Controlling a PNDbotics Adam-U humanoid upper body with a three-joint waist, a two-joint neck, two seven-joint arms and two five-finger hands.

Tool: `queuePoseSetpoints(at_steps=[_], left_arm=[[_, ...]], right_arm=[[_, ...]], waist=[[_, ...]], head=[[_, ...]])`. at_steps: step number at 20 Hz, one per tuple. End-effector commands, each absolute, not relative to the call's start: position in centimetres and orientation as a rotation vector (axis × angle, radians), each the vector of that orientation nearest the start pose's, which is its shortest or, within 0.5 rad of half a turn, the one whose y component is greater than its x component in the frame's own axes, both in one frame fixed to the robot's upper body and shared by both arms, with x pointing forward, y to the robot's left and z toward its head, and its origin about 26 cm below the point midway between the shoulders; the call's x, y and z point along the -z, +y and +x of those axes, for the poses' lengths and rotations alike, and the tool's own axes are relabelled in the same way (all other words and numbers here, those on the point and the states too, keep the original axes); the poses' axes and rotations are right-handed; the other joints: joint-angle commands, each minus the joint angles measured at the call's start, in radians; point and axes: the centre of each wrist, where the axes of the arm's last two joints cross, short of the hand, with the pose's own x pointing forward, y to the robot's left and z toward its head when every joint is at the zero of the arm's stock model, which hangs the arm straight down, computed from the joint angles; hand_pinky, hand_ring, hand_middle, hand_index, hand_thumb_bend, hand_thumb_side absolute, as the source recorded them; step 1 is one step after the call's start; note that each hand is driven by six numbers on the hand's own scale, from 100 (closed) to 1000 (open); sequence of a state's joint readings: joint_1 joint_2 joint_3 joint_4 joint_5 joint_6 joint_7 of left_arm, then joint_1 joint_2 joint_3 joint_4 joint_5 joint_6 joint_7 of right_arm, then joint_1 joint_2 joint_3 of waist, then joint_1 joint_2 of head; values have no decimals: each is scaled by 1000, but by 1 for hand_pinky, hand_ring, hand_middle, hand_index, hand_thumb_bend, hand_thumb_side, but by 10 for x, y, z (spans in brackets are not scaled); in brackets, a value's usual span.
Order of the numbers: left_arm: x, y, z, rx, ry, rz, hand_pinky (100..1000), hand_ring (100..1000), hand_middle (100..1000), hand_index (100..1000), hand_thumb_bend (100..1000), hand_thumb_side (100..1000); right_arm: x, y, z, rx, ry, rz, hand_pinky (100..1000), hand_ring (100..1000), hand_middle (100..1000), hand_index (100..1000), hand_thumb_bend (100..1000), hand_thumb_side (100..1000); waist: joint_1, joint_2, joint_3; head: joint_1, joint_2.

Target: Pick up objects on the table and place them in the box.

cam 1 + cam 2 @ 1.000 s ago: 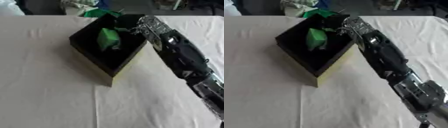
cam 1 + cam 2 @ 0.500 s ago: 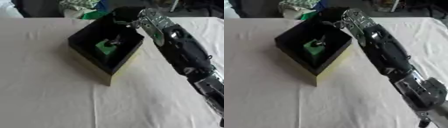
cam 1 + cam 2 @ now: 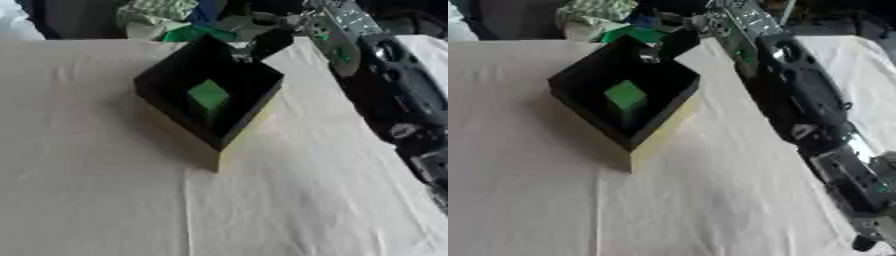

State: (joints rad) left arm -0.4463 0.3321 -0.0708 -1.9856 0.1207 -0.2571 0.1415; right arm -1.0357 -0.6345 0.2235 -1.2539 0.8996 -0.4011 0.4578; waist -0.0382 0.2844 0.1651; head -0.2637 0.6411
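A black box (image 3: 171,75) with yellow outer sides stands corner-on upon the white tablecloth. Inside it a green block (image 3: 207,95) stands on the floor, free of any hand. My right arm (image 3: 798,100) reaches from the lower right up to the far edge. My right hand (image 3: 271,41) hovers over the box's far corner, open and holding nothing. Behind the box, a second green object (image 3: 633,34) lies at the table's far edge. My left hand shows in neither view.
Crumpled green and white items (image 3: 162,12) and dark clutter lie beyond the table's far edge. The white tablecloth (image 3: 96,190) spreads wide to the left of the box and in front of it.
The green block, held over the box a second ago, now stands on the box floor. My right hand has let go and risen.
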Motion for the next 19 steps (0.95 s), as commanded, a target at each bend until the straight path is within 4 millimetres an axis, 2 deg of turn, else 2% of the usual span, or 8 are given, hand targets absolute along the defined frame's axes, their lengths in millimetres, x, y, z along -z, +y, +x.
queuePoseSetpoints(at_steps=[1,4,9,13,19], left_arm=[[-240,233,308,-328,3585,60,641,686,598,743,174,955],[-239,235,308,-325,3588,44,641,686,599,743,173,955],[-237,237,308,-319,3597,22,641,691,600,742,171,958],[-236,239,307,-313,3600,4,641,693,602,742,170,957],[-236,245,307,-280,3596,-63,642,694,604,743,170,954]], right_arm=[[-355,-288,418,2269,2164,1583,901,852,812,918,252,1000],[-362,-300,404,2187,2272,1585,880,826,788,911,191,984],[-372,-317,378,2061,2383,1599,853,783,742,882,100,883],[-374,-327,353,1961,2441,1619,832,756,717,862,100,819],[-370,-337,314,1786,2543,1627,803,742,700,847,100,800]], waist=[[6,-29,-6],[11,-32,-16],[17,-32,-31],[21,-32,-41],[25,-30,-56]], head=[[32,19],[49,24],[64,32],[88,37],[110,39]])
